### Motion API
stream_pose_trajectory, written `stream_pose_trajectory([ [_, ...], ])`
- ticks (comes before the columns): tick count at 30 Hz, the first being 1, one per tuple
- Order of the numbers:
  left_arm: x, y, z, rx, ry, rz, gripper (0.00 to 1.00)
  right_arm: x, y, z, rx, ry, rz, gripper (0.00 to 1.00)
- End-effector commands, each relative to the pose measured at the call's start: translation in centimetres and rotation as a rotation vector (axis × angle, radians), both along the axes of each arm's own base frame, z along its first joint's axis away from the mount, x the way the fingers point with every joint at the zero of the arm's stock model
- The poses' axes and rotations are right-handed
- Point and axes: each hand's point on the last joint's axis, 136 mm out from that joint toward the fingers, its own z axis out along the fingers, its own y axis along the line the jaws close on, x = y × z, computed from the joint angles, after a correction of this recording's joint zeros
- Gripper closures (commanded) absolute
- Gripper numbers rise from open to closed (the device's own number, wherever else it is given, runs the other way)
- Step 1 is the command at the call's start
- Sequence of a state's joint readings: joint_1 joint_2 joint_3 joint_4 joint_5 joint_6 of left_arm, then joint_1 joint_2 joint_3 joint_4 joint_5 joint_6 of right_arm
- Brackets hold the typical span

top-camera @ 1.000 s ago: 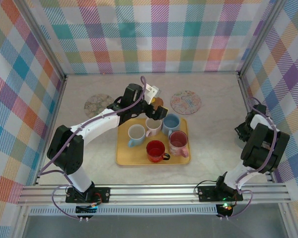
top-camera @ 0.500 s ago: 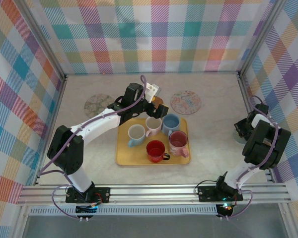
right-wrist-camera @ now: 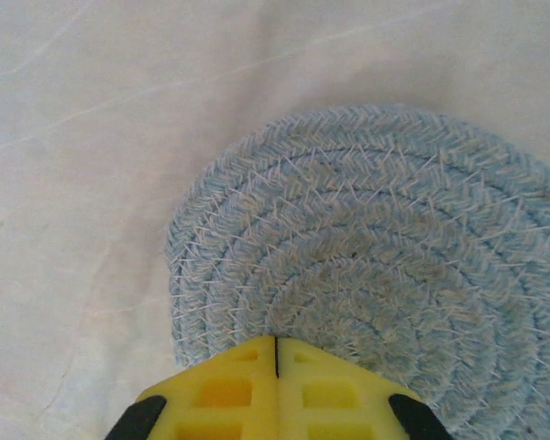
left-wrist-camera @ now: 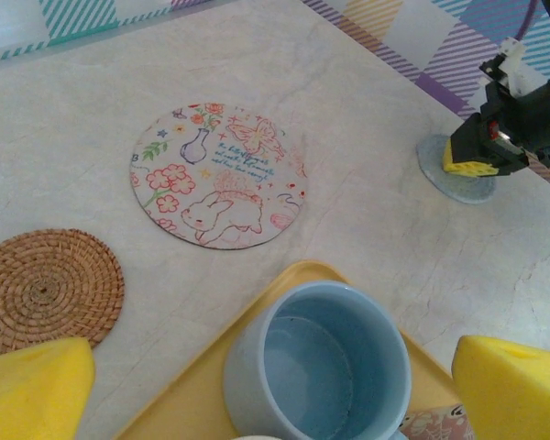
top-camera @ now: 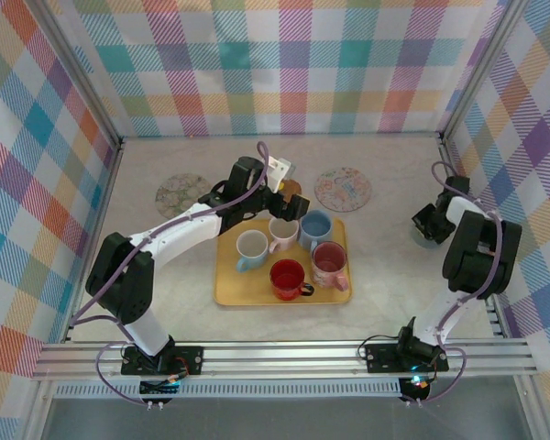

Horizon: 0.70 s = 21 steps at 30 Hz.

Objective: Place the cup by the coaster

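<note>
Where blue cup [top-camera: 315,226] sits | mugs [top-camera: 330,264] crowd tray [top-camera: 230,288] | floral coaster [top-camera: 343,189] beyond

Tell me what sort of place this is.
Probably a robot test cell staged as a tea table: plaid cloth walls on an aluminium frame, a left arm and right arm bolted to its front rail, and a yellow tray of mugs beside coasters.

Pale marbled table [top-camera: 394,284] is carrying five items directly. Yellow tray [top-camera: 227,291] is sitting near centre. Floral coaster [top-camera: 181,193] is lying beyond the tray's far-left corner, and bunny-print coaster [left-wrist-camera: 218,176] is lying beyond its far-right corner. Brown wicker coaster [left-wrist-camera: 44,289] is lying between those two, just off the tray's far edge. Blue woven coaster [right-wrist-camera: 376,247] is lying well apart, toward the right wall.
</note>
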<state>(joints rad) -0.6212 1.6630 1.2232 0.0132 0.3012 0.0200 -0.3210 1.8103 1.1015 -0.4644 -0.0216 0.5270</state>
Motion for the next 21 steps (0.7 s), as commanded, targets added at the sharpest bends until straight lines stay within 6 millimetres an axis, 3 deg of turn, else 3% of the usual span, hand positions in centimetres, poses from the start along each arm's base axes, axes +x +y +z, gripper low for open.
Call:
stream_pose_trajectory([
  [1,-0.7,0.0,2.2,-0.036,-0.056,0.002,0.00,-1.3,2.1,-2.2,0.018,0.131,0.100,1.00],
  [11,-1.0,0.5,2.3,-0.026,-0.056,0.022,0.00,2.7,5.5,-1.7,0.019,0.111,0.305,1.00],
  [16,-0.9,0.9,2.2,-0.022,-0.063,0.038,0.00,3.6,6.2,-1.3,0.028,0.100,0.356,1.00],
  [21,-0.9,0.9,2.1,-0.020,-0.060,0.039,0.00,4.3,6.3,0.4,0.020,0.069,0.387,1.00],
])
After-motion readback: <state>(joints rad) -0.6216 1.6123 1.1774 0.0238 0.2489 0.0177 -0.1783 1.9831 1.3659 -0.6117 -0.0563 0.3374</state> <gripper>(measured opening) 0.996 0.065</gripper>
